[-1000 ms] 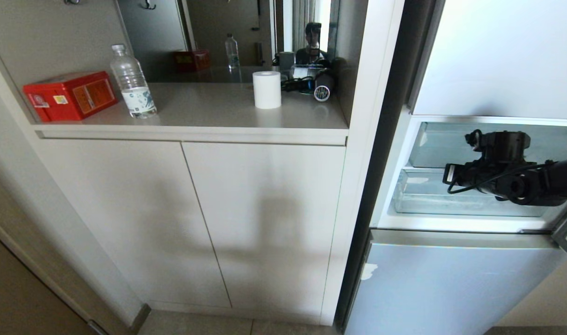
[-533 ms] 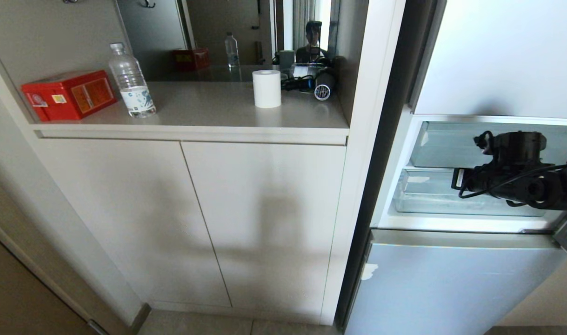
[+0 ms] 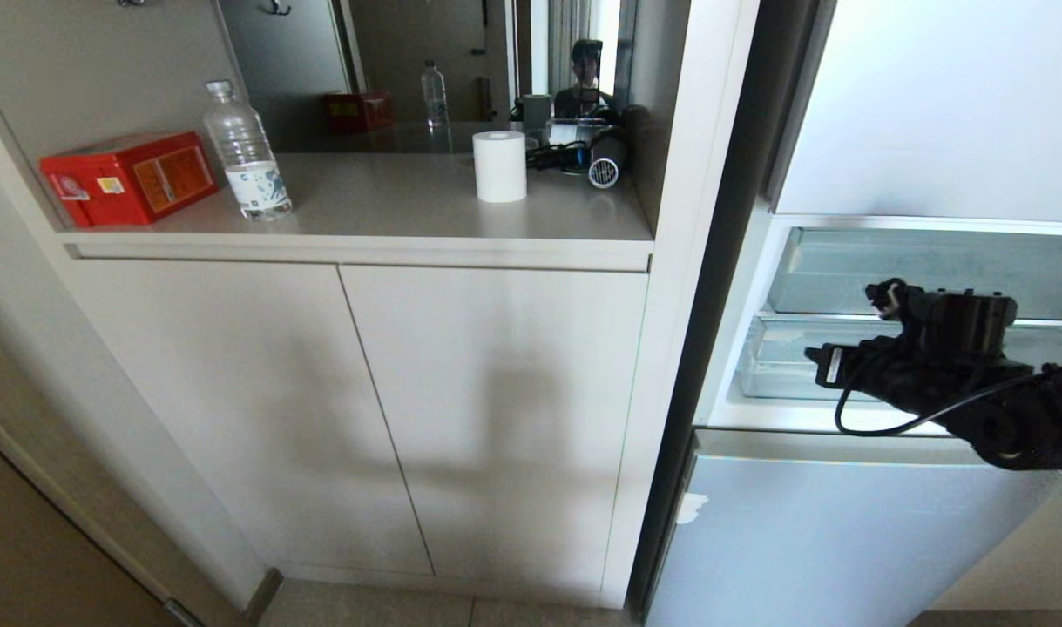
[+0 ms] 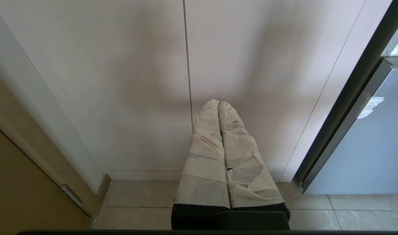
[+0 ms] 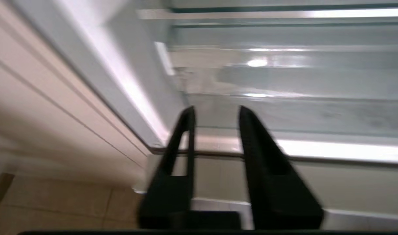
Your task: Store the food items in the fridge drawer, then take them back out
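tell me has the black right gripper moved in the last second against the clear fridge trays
Yes. The black right gripper has dropped: a second ago it sat level with the upper clear fridge tray; now it is down by the lower clear tray, near the white ledge.

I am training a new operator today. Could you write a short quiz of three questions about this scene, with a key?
1. True or false: the right hand holds a fruit.
2. Which object stands nearest the red box on the counter? A) toilet paper roll B) water bottle C) hair dryer
3. Fill in: the left hand, its taped fingers pressed together, points at the ____ doors.

Key: 1. False; its fingers stand apart and empty before the open fridge. 2. B. 3. cabinet.
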You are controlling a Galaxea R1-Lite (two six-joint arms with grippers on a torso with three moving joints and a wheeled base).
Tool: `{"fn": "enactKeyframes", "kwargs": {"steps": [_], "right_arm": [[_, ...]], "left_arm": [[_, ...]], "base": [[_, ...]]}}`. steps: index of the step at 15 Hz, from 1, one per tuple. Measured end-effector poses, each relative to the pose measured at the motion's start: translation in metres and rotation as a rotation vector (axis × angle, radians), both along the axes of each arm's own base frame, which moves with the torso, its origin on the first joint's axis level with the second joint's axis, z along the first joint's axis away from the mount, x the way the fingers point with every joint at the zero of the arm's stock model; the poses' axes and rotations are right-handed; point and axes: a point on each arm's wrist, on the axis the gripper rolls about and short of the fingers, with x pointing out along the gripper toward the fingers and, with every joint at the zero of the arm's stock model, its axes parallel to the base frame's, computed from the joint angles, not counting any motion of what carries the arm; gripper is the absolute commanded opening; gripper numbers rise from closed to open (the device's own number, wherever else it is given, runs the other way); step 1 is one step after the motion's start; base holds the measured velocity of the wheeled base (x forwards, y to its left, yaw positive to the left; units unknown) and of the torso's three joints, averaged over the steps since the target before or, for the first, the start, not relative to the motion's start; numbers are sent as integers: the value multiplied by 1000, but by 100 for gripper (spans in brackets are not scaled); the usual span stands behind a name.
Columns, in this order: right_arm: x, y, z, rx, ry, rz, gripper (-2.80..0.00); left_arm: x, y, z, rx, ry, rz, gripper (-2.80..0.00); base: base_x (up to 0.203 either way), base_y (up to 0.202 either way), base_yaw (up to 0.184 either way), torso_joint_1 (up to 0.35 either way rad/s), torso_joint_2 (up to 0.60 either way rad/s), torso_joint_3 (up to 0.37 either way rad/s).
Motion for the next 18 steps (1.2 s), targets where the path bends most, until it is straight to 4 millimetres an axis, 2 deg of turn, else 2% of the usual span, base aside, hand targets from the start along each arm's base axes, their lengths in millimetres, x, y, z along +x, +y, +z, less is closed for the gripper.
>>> {"fn": "enactKeyframes", "kwargs": {"steps": [3,6,14,18], "right_arm": [[3,21,-18,-10,-40,13,0],[13,29,-40,-21,-66,-10,0],[40,29,-92,-23,-165,-35,0],[50,24,-102,-19,-173,-69,0]], "left_arm": [[0,0,0,0,0,0,-280],[0,0,0,0,0,0,-280],[0,0,0,0,0,0,-280],[0,0,0,0,0,0,-280]], "base": [[0,0,0,0,0,0],[0,0,0,0,0,0],[0,0,0,0,0,0],[0,0,0,0,0,0]]}}
